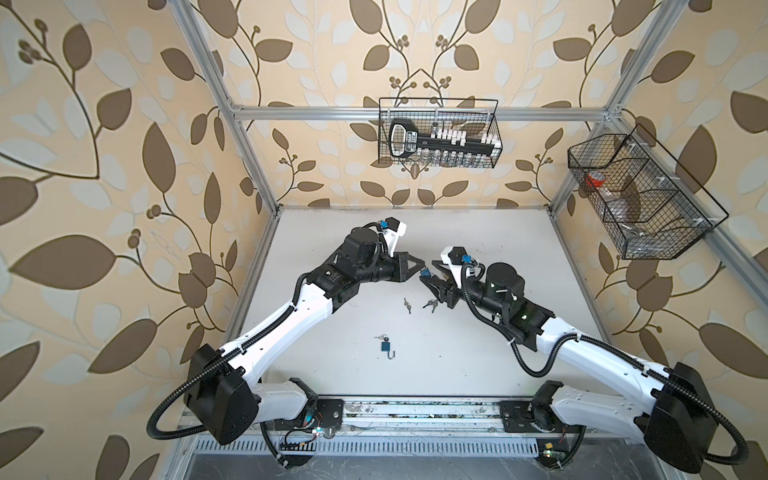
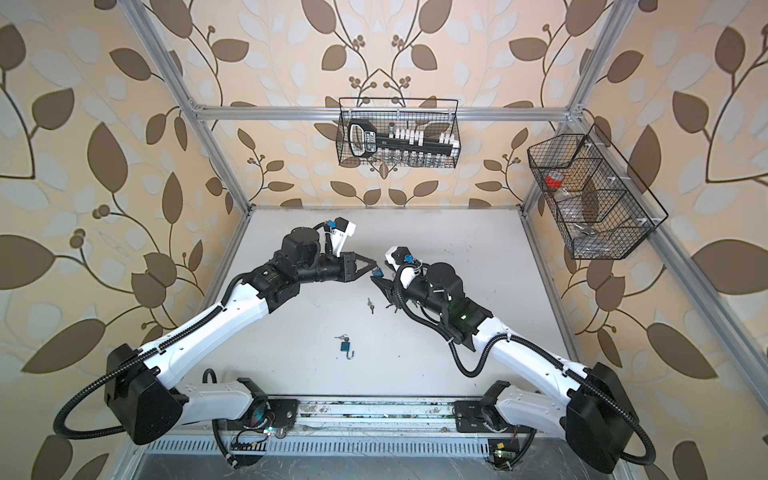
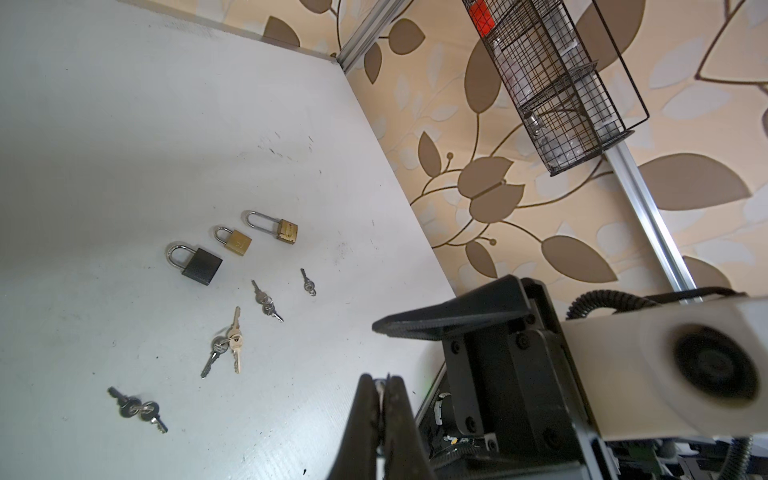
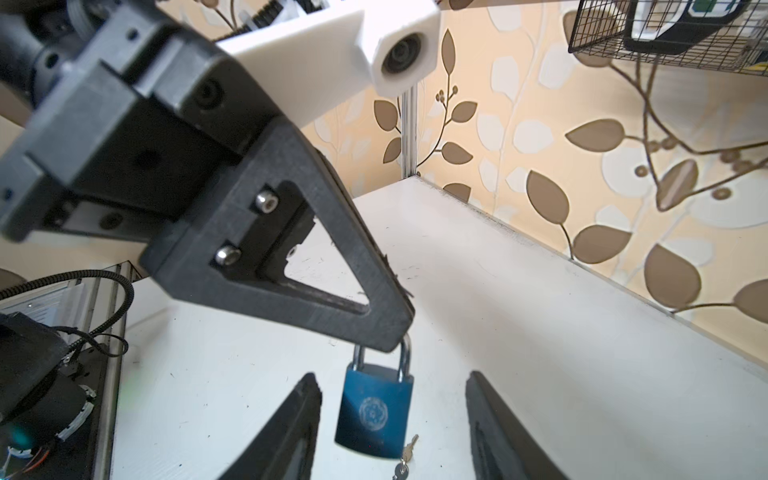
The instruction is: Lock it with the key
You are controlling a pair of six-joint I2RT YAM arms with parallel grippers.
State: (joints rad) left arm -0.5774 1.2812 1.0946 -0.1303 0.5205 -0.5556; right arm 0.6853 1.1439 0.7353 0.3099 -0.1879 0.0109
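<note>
The left gripper (image 4: 395, 332) is pinched tight on the steel loop of a blue padlock (image 4: 374, 411), which hangs from its tips above the middle of the table (image 1: 457, 353). The right gripper (image 4: 392, 375) stands open, 1 finger on either side of the lock, touching nothing. A bunch of keys (image 4: 405, 457) shows just under the lock; whether it hangs from the keyhole or lies on the table behind, I cannot tell. The loop looks pushed home, so I reckon turning the key is what is left. Nearer lies an open padlock (image 1: 386, 348) with loose keys (image 1: 380, 337) beside it. Wire baskets (image 1: 436, 99) hang on the leaf-patterned walls.
</note>
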